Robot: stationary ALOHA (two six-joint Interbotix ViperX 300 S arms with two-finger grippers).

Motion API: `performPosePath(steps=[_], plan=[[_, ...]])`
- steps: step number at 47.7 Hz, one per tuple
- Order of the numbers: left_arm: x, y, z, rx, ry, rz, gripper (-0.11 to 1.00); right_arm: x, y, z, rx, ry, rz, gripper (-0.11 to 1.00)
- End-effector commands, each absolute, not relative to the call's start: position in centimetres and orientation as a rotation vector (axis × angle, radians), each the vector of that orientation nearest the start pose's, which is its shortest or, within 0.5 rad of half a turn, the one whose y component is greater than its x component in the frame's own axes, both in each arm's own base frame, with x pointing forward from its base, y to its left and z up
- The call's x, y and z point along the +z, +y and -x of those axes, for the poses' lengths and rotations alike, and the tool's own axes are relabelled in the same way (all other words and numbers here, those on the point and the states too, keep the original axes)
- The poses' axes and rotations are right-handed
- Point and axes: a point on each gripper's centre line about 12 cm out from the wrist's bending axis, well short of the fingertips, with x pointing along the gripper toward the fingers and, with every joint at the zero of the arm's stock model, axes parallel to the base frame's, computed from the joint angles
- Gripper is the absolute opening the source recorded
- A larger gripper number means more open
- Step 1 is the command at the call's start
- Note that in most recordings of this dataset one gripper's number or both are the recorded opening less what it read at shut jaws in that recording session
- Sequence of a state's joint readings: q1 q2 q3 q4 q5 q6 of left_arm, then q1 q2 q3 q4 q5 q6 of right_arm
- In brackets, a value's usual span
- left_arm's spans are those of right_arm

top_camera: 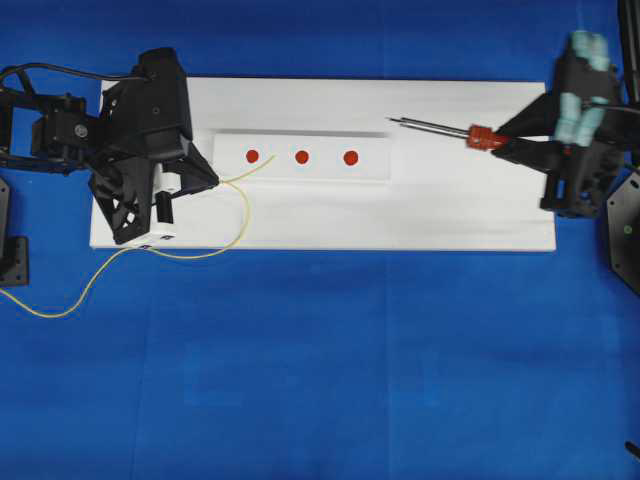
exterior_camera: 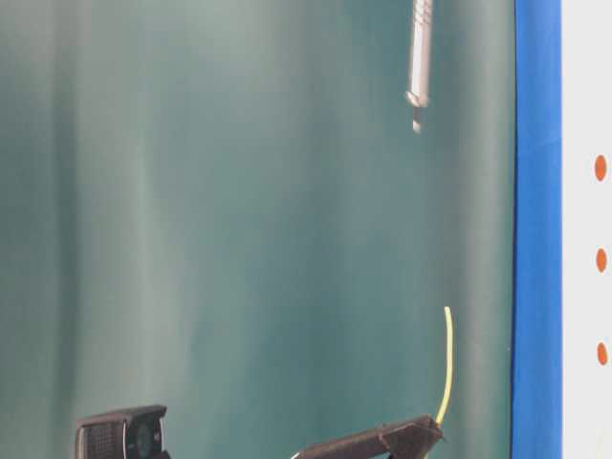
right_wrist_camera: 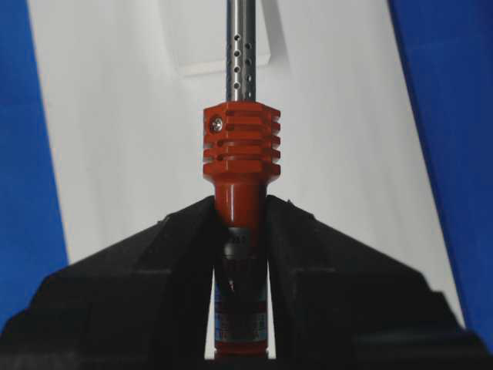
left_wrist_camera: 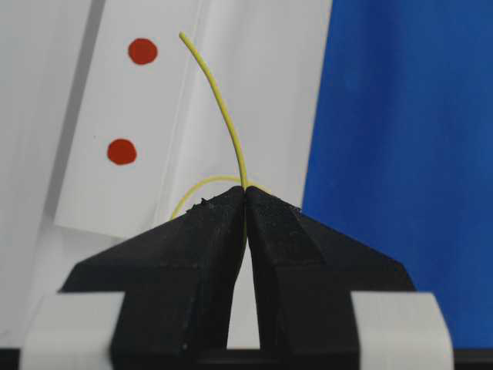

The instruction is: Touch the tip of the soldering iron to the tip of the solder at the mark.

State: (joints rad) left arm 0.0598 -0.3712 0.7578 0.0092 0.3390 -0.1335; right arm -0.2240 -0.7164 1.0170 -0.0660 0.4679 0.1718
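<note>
Left tool (left_wrist_camera: 246,202): pressed together, pinching the solder (left_wrist_camera: 223,116) just behind its free end.
Tip of the solder (top_camera: 274,156): beside the nearest red mark (top_camera: 252,156) on the white board (top_camera: 450,215), not on it.
Right tool (right_wrist_camera: 240,223): clamped on the soldering iron (right_wrist_camera: 239,154) below its ribbed collar.
Tip of the soldering iron (top_camera: 389,120): well apart from the solder tip, beyond the far mark.
Table-level view only: both tips raised off the board.
Overhead only: solder trailing onto the blue table (top_camera: 320,380).
</note>
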Motion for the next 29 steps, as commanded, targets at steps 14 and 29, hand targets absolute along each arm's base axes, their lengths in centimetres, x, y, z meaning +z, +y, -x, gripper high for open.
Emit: performPosePath(steps=[14, 29], plan=[[25.0, 0.5, -31.1, 0.058, 0.627, 0.131, 0.03, 22.8, -4.6, -21.4, -0.276, 0.689, -0.244, 0.06], [24.7, -6.7, -30.7, -0.148, 0.567, 0.155, 0.03, 23.8, 1.8, -23.1, -0.007, 0.595, -0.247, 0.06]])
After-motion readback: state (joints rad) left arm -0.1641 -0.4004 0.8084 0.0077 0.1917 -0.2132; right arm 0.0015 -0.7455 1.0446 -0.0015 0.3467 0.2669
